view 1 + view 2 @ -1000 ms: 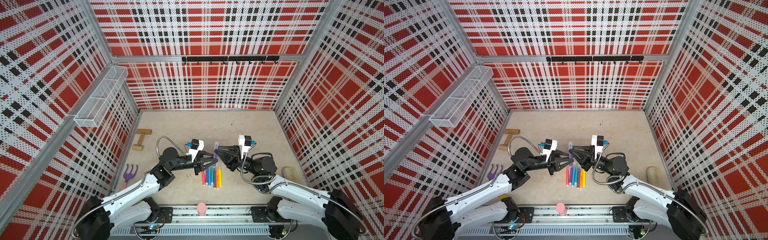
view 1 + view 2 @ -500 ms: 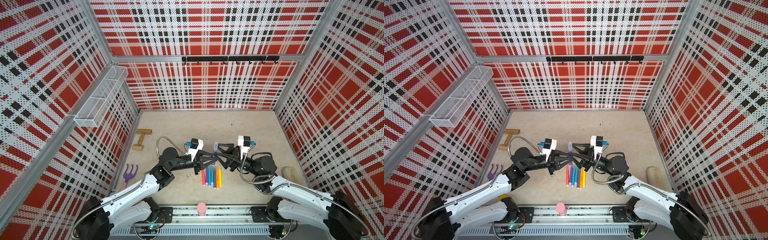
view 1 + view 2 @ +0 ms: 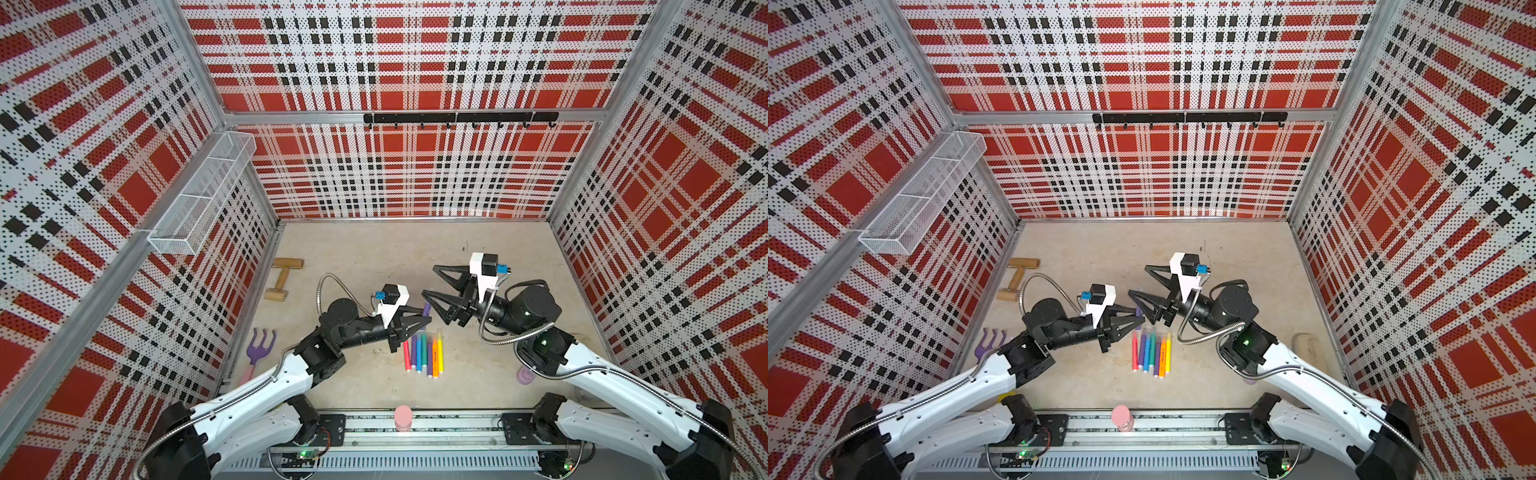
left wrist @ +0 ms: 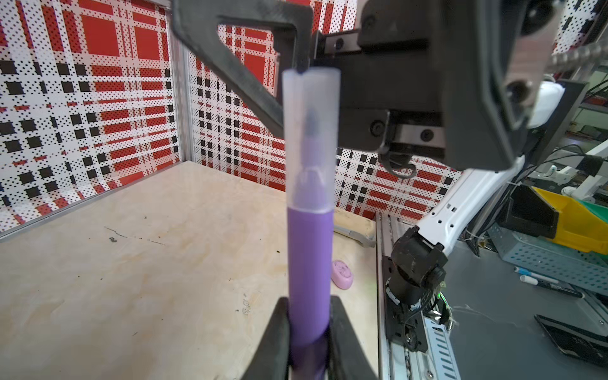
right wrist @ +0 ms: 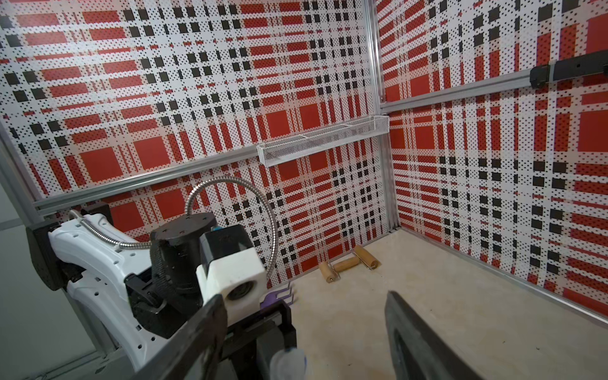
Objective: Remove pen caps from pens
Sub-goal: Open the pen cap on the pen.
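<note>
Right claw (image 3: 429, 279) just spread, now loose around pale translucent tubular cap (image 4: 311, 138); cap still seated on slim purple felt pen (image 4: 309, 256). Left claw (image 4: 309, 329) pinches pen barrel above far end of coloured pen row (image 3: 424, 353). Regrasp likely needed.

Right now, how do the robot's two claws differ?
The left claw is shut on the purple pen; the right claw is open, gripping nothing. The left claw is near the row of pens; the right claw is farther back. Both are black and face each other.
</note>
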Controlling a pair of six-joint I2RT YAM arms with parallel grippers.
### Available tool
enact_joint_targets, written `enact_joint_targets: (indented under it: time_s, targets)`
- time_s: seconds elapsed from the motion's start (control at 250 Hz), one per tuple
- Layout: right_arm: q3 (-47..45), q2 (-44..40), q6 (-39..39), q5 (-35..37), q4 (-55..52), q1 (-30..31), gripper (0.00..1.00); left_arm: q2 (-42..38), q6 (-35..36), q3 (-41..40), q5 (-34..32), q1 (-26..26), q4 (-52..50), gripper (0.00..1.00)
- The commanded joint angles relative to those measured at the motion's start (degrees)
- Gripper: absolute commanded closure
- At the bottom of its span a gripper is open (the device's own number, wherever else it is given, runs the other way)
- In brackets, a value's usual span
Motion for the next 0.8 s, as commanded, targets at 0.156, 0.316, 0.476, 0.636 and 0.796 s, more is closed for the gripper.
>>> enact_joint_targets:
  time_s: [0.156, 0.316, 0.476, 0.636, 0.796]
  targets:
    - [1.9, 0.9, -2.5, 1.4, -4.6, 0.3, 0.36, -2.6, 1.9, 1.0, -1.7, -0.5, -1.1, 1.00]
    - [1.6, 0.6, -2.4, 0.9, -4.6, 0.3, 0.62, -1.9, 2.1, 1.3, -1.8, -0.7, -1.8, 1.00]
    - [1.5, 0.3, -2.7, 0.3, -4.8, 0.3, 0.78, -1.4, 2.2, 1.5, -2.4, -0.9, -2.2, 1.00]
    - [1.2, -0.5, -3.0, -0.2, -5.5, 0.3, 0.86, -1.2, 2.5, 1.4, -3.7, -0.9, -2.5, 1.00]
    - [1.6, -0.9, -3.4, 0.0, -6.5, 0.3, 1.00, -0.6, 2.5, 1.6, -3.9, -0.8, -2.9, 1.00]
